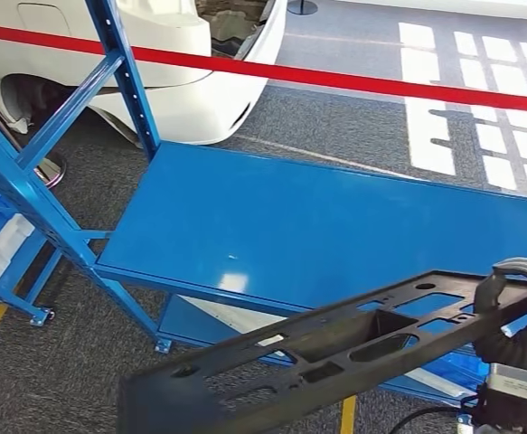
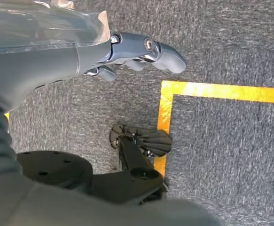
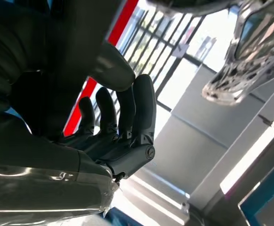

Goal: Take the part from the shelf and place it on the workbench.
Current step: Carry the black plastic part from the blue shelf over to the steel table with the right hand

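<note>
Head view shows the part (image 1: pixel 328 348), a long black perforated panel, carried in the air at the near edge of the scene in front of the blue shelf (image 1: pixel 315 226), its long axis running from near left up to the right. Its right end sits in the right hand (image 1: pixel 512 312), whose fingers curl around it. The left hand (image 2: pixel 142 52) hangs over the floor with fingers loosely extended, holding nothing, so the right arm alone bears the load.
</note>
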You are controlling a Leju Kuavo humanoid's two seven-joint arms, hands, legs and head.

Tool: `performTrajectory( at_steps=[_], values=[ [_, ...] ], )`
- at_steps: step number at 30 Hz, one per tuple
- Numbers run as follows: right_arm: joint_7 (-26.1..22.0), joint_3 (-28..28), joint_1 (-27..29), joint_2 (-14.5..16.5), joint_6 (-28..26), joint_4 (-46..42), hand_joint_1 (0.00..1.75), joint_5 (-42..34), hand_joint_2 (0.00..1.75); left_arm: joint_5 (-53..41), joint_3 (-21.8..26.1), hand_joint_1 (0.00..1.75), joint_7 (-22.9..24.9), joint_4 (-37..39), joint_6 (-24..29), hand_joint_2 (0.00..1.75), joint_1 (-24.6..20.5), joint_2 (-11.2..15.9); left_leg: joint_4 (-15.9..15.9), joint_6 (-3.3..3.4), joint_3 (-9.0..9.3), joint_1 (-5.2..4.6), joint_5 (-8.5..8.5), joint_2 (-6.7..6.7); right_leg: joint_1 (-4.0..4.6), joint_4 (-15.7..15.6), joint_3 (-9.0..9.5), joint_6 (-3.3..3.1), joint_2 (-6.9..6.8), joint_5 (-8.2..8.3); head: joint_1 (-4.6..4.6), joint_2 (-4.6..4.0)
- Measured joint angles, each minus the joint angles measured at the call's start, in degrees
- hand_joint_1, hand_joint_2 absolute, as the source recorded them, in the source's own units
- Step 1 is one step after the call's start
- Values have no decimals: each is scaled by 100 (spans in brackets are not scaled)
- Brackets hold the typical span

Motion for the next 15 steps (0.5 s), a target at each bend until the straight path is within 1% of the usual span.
performTrajectory(
  at_steps=[1, 2, 4, 5, 6, 7, 8, 9, 10, 11, 12, 13, 14, 15],
  values=[
    [-77, 53, 40, 11, 202, -57, 175, -293, 175, 24, 25, 0, -24, 0, -11, 175, 7, -1, 114, -23, -46, 2, -91, 2, -12, -30, 14, -38, -8, 18, -4, 0],
    [-147, 116, 78, 29, 392, -111, 175, -566, 175, 41, 50, 0, -46, 0, -21, 175, 15, 0, 357, -39, -153, 4, -245, 4, -23, -54, 25, -67, -16, 31, -9, 0],
    [-261, 242, 167, 63, 727, -197, 175, -996, 175, 61, 96, 0, -85, 0, -29, 175, 45, 0, 1091, -62, -484, 2, -605, 5, -13, -55, 28, -98, -23, 30, -14, 0],
    [-302, 301, 214, 74, 866, -234, 175, -1144, 175, 66, 113, 0, -100, 0, -29, 175, 65, 0, 1397, -71, -623, 2, -705, 5, -10, -51, 28, -102, -23, 26, -13, 0],
    [-331, 355, 257, 80, 1003, -266, 175, -1276, 175, 75, 131, 0, -112, 0, -28, 175, 82, 0, 1518, -76, -676, 3, -700, 6, -7, -45, 31, -105, -21, 22, -13, 0],
    [-351, 412, 296, 84, 1136, -300, 175, -1406, 175, 91, 154, 0, -121, 0, -29, 175, 92, 0, 1423, -76, -630, 4, -592, 6, -6, -36, 34, -105, -17, 15, -14, 0],
    [-362, 464, 334, 87, 1261, -330, 175, -1524, 175, 110, 179, 0, -127, 0, -33, 175, 95, 0, 1123, -69, -486, 5, -407, 7, -6, -24, 40, -98, -13, 4, -14, 0],
    [-366, 516, 370, 87, 1402, -356, 175, -1661, 175, 134, 204, 0, -131, 0, -43, 175, 94, 1, 726, -54, -296, 5, -223, 7, -6, -7, 42, -83, -8, -12, -16, 0],
    [-360, 571, 405, 86, 1559, -374, 175, -1809, 175, 154, 228, 0, -133, 0, -62, 175, 91, 1, 369, -37, -130, 3, -89, 7, 7, 22, 35, -59, -1, -31, -13, 0],
    [-344, 628, 448, 83, 1750, -381, 175, -1984, 175, 166, 246, 0, -129, 0, -83, 175, 88, 1, 125, -19, -18, -2, -14, 5, 15, 44, 26, -31, 3, -45, -10, 0],
    [-317, 694, 496, 77, 1969, -377, 175, -2188, 175, 175, 262, 0, -124, 0, -102, 175, 90, 1, 15, 4, 30, -12, -3, 2, 23, 58, 17, -3, 6, -52, -23, 0],
    [-285, 773, 545, 68, 2213, -363, 175, -2423, 175, 176, 280, 0, -115, 0, -116, 175, 95, 0, 0, 27, 33, -24, -8, -1, 28, 62, 12, 22, 8, -51, -67, 0],
    [-253, 864, 595, 55, 2463, -340, 175, -2667, 175, 176, 298, 0, -105, 0, -122, 175, 101, -1, -5, 57, 33, -20, 2, -1, 20, 55, 14, 45, 9, -52, -173, 0],
    [-220, 964, 645, 36, 2695, -309, 175, -2900, 175, 173, 315, 0, -98, 0, -126, 175, 105, -2, -18, 89, 40, -12, 12, 0, 16, 74, 12, 71, 8, -80, -349, 0]
  ],
)
